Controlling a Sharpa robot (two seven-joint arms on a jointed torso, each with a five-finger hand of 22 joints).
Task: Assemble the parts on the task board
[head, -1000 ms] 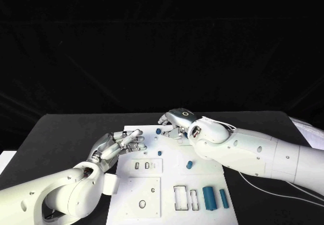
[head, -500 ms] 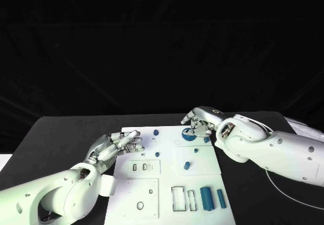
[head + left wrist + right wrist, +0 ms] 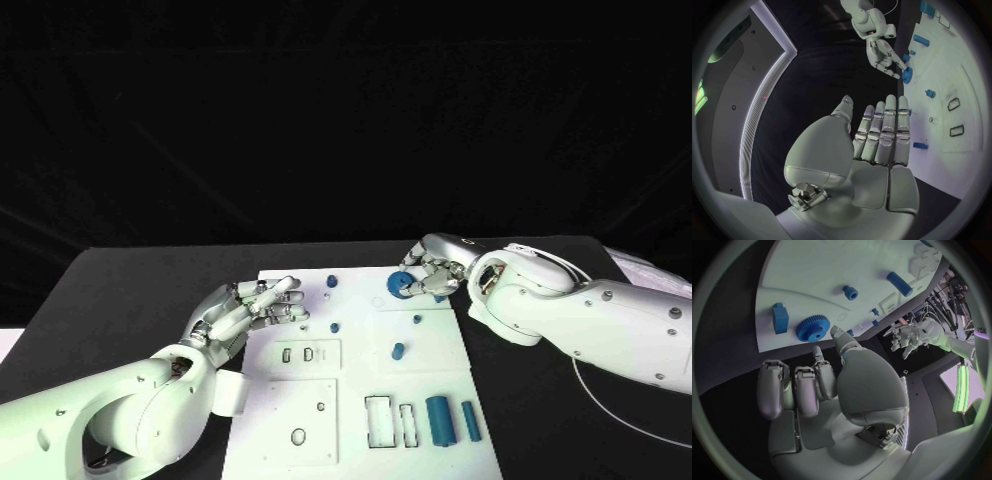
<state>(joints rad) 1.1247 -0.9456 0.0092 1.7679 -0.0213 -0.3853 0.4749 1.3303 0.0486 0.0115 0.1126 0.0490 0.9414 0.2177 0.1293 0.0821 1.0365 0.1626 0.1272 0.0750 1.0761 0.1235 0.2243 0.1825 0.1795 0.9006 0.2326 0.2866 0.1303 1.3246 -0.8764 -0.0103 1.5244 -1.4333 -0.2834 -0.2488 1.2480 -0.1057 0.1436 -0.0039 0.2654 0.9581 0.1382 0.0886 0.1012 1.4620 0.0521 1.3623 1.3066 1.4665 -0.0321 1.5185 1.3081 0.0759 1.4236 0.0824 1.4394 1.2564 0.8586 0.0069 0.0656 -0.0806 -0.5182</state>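
Here the black counter carried the white task board at its middle, running from the far edge toward the near one. The right hand sat at the board's far right corner, fingers reaching around a blue gear on the plate. The left hand hovered at the board's left edge, fingers straight and apart, holding nothing. Two blue blocks stood near the board's near right corner.
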